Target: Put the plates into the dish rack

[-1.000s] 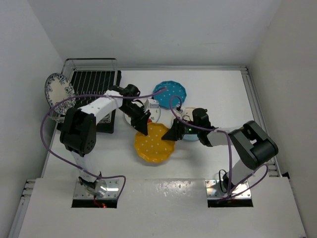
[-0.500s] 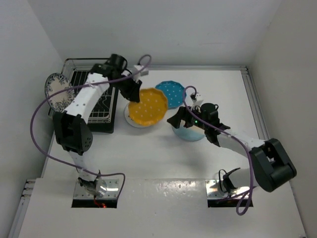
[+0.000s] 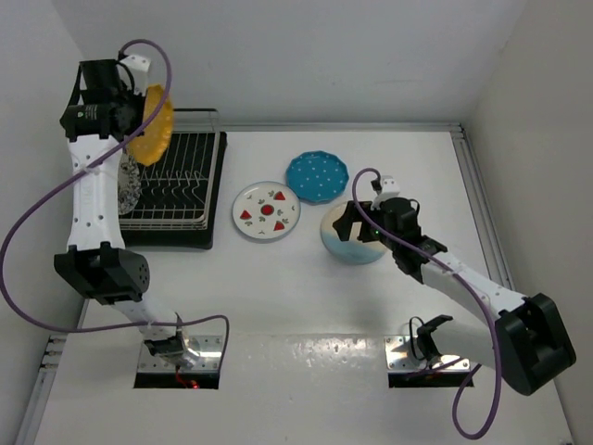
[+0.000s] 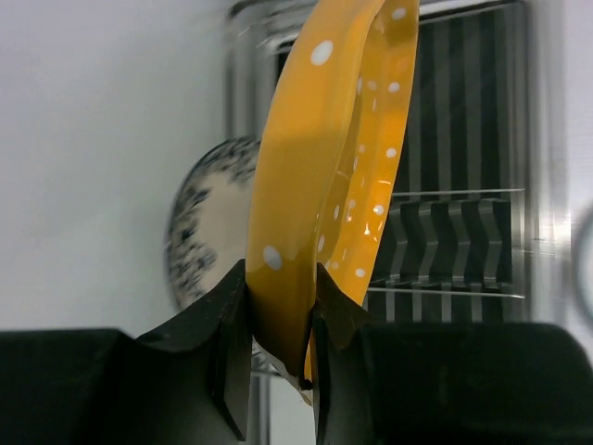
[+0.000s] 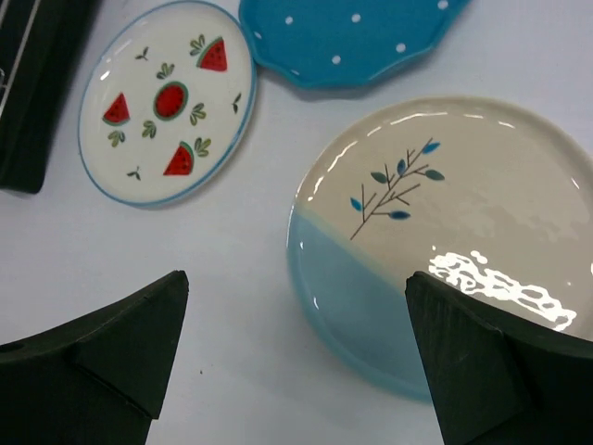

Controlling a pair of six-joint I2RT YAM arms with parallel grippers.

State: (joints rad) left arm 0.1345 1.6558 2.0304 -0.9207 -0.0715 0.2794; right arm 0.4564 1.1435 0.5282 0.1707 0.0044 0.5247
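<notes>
My left gripper [image 3: 132, 113] [image 4: 281, 283] is shut on the rim of the yellow dotted plate [image 3: 152, 125] [image 4: 324, 139]. It holds the plate on edge, high above the back left of the dish rack [image 3: 181, 171] [image 4: 463, 185]. A white plate with a blue floral rim [image 3: 128, 187] [image 4: 206, 222] stands upright in the rack. On the table lie the watermelon plate [image 3: 266, 211] [image 5: 167, 102], the teal dotted plate [image 3: 317, 176] [image 5: 352, 37] and the cream-and-light-blue sprig plate [image 3: 353, 238] [image 5: 435, 232]. My right gripper [image 3: 358, 227] [image 5: 296, 371] hangs wide open over the sprig plate, holding nothing.
The rack sits on a black tray [image 3: 171, 236] [image 5: 32, 83] at the table's left, close to the left wall. A raised rail [image 3: 477, 185] runs along the table's right side.
My left arm has lifted the yellow plate off the table's middle and swung it up and left over the rack. My right gripper has opened and moved over the sprig plate.
</notes>
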